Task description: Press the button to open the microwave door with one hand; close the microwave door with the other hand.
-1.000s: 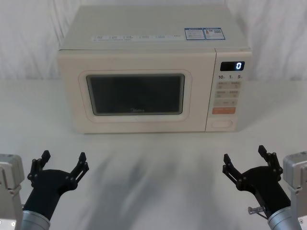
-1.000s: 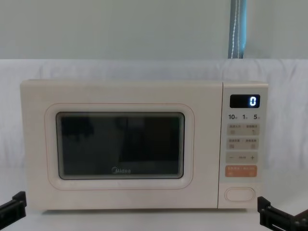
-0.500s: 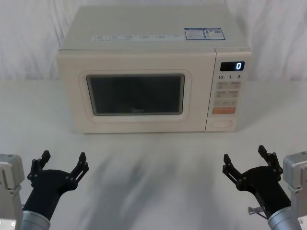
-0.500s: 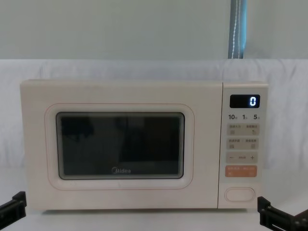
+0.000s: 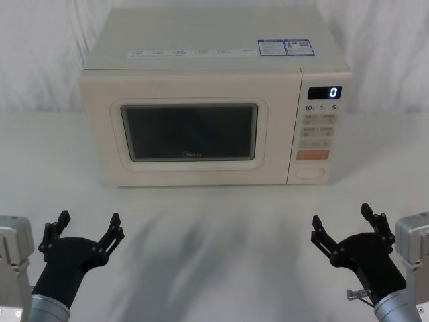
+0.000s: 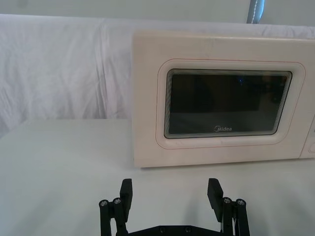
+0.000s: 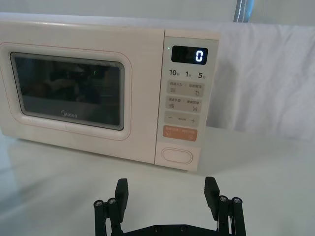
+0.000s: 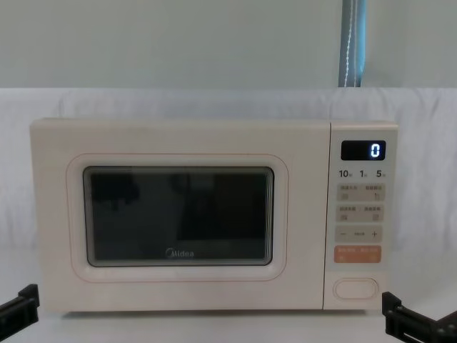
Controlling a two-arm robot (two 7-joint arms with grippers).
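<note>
Microwave: cream body point(image 5: 201, 40) standing at the far middle of the table, its front facing the robot; two printed labels point(image 5: 285, 47) lie on its top panel.
Microwave door: the microwave door point(image 5: 191, 131) sits flush with the body, shut, its dark mesh window carrying a grey "Midea" logo (a thin pink outline rings the window frame).
Control panel: a narrow strip point(image 8: 360, 214) to the right of the door; the display point(image 8: 363, 150) reads "0".
Button: the button point(image 8: 355, 288) is the blank oval at the bottom of the control panel, directly under the orange key point(image 8: 358, 254).
Left gripper: the left gripper point(image 5: 85, 233) hovers low over the near left of the table, fingers spread wide with nothing between them; well apart from the microwave.
Right gripper: the right gripper point(image 5: 347, 225) hovers over the near right of the table, likewise spread and empty, roughly in line with the control panel.
Obstructions: bare table lies between each gripper and the microwave front.
Surface: white table point(image 5: 214, 235), with soft shadows in front of the microwave.
Room: white cloth point(image 6: 54, 69) draped behind the table; a pale wall above it, with a blue-grey vertical pole point(image 8: 353, 43) at upper right in the chest view.
View differences: the head view shows the microwave's top and labels; the chest view shows the front square-on and the black fingertips point(image 8: 20, 300) at its lower corners; the left wrist view faces the door, the right wrist view faces the button point(image 7: 178, 155) and keys.
</note>
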